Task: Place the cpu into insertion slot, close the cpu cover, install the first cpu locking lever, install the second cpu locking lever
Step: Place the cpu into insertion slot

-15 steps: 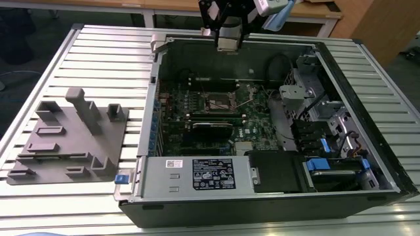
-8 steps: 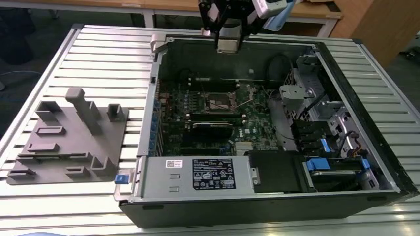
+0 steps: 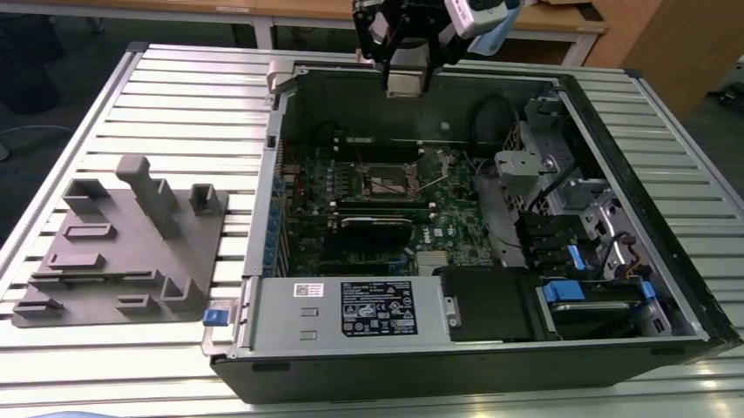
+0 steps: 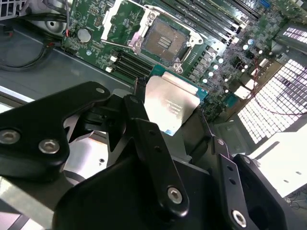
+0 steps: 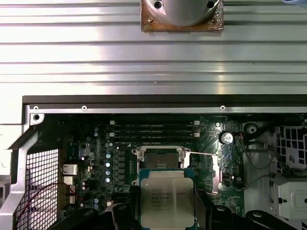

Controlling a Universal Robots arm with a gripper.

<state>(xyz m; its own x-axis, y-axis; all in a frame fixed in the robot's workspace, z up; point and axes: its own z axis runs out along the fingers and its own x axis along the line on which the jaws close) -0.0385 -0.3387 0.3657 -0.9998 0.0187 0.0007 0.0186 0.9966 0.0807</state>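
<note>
Silver-topped cpu (image 3: 409, 83), exterior view: gripped by the jaws above the inside of the open computer case (image 3: 465, 374) on the slatted worktop (image 3: 174, 96). The insertion slot (image 3: 389, 181) lies well below, its dark centre exposed.
Second wrist view: jaws closed on 2 opposite edges of the cpu (image 4: 172, 108), clear of the insertion slot (image 4: 163, 42).
First wrist view: cpu (image 5: 167, 201) hides part of the insertion slot (image 5: 160, 157).
</note>
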